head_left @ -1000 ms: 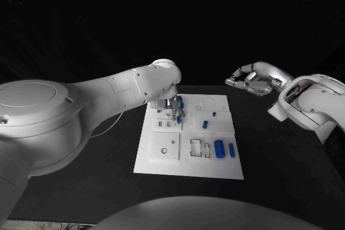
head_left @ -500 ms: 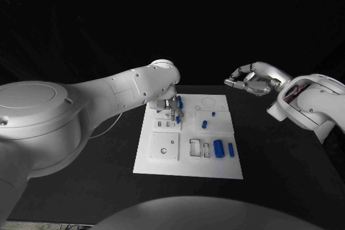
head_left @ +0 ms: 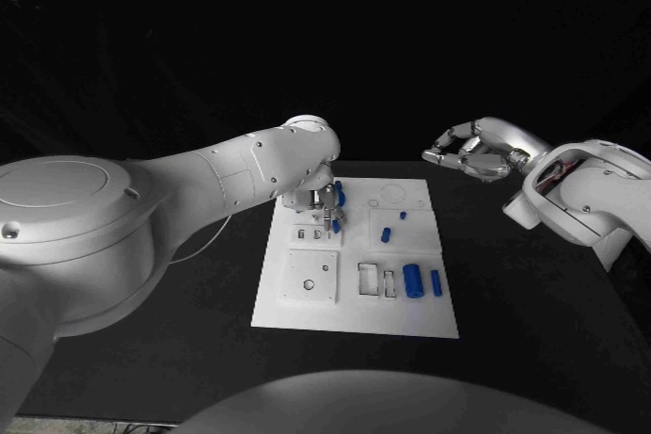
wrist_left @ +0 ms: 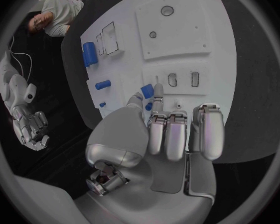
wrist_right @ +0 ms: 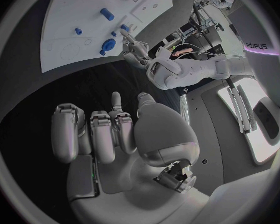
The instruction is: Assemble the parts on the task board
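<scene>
Early stage, I'd judge. Left hand [head_left: 323, 206] is over the upper left of the board [head_left: 306, 312], its fingertips close to a small blue part [wrist_left: 147, 91] near two empty slots [wrist_left: 183, 79]. Blue cylinders [head_left: 422, 281] lie loose lower right, unplaced. Right hand [head_left: 472, 154] hangs upper right, off the board, fingers curled, holding nothing.
</scene>
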Robot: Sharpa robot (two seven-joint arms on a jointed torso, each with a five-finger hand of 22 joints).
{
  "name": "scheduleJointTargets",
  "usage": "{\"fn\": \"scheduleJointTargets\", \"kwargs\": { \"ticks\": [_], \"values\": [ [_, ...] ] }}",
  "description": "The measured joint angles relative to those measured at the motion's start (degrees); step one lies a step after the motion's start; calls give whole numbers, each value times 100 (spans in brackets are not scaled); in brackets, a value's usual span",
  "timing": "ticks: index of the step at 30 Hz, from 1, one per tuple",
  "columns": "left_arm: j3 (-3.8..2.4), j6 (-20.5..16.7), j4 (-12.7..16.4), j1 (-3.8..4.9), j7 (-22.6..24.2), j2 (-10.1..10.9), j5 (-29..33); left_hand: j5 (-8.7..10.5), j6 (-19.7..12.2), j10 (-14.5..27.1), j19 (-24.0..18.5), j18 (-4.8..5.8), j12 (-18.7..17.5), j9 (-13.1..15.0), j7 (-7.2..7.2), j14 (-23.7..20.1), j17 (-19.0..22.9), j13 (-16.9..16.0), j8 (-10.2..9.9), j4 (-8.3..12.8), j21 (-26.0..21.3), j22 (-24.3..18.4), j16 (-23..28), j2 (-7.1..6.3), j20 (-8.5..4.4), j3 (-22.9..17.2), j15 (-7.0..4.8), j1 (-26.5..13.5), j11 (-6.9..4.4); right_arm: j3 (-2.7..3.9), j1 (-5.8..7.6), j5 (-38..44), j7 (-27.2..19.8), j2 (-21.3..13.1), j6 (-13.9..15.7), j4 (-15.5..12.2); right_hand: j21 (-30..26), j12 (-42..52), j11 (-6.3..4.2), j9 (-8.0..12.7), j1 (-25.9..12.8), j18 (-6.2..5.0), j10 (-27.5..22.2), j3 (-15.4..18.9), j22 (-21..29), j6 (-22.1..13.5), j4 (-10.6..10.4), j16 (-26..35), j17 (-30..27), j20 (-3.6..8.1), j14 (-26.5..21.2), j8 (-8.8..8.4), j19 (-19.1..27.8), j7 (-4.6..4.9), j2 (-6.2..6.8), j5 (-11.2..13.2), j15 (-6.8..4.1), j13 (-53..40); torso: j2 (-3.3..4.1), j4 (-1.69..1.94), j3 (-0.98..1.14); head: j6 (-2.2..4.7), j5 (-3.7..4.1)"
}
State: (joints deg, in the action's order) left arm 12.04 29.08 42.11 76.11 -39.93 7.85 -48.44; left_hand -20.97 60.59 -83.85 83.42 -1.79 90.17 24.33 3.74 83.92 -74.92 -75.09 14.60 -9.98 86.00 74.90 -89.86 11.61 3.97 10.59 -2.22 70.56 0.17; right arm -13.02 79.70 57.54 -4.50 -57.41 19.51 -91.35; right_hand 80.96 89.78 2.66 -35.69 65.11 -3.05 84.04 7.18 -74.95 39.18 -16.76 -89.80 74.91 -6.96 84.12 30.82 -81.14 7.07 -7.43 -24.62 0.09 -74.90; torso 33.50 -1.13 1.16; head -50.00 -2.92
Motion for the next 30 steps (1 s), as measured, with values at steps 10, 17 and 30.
{"fn": "scheduleJointTargets", "kwargs": {
  "ticks": [10, 17, 30],
  "values": [
    [-1, -33, 8, -4, 0, -4, 76, -94, 41, 1, 0, 0, 3, 180, -41, -5, 1, 0, 45, 60, -25, 0, 0, -77, 0, -173, -43, 77, -1, 0, 0, 1, 11, 6, -25, 2, -53, 0, 0, -12, 23, 0, 0, 0, 1, 9, 0, 0, 0, -1, 0, 22, 41, -9, -23, 0, 0, 0, -3, 1, 1, 0, -11],
    [-1, -60, 0, -4, 3, -32, 110, -139, 61, 21, -18, 0, 3, 324, -61, 16, 1, 4, 109, 99, -25, 0, 0, -121, -22, -290, -66, 120, -21, 0, 0, 2, 25, 3, -50, 3, -110, 0, 0, -14, 23, 0, 0, 9, 1, 30, 9, 0, 0, 10, 0, 26, 93, -23, -23, 0, 0, 0, -3, 0, 2, 0, -12],
    [-2, -91, -5, -5, 3, -34, 120, -244, 30, 42, 22, 0, 6, 619, -91, 17, 1, 3, 181, 233, -25, 0, 0, -251, -62, -696, -108, 249, -43, -1, 0, 4, 34, -10, -82, -3, -176, 0, 0, -29, 76, 0, 0, 15, 2, 65, 16, 0, 4, 21, 0, 67, 144, -23, -14, 0, 0, 0, -3, 2, 3, 0, -15]
  ]
}}
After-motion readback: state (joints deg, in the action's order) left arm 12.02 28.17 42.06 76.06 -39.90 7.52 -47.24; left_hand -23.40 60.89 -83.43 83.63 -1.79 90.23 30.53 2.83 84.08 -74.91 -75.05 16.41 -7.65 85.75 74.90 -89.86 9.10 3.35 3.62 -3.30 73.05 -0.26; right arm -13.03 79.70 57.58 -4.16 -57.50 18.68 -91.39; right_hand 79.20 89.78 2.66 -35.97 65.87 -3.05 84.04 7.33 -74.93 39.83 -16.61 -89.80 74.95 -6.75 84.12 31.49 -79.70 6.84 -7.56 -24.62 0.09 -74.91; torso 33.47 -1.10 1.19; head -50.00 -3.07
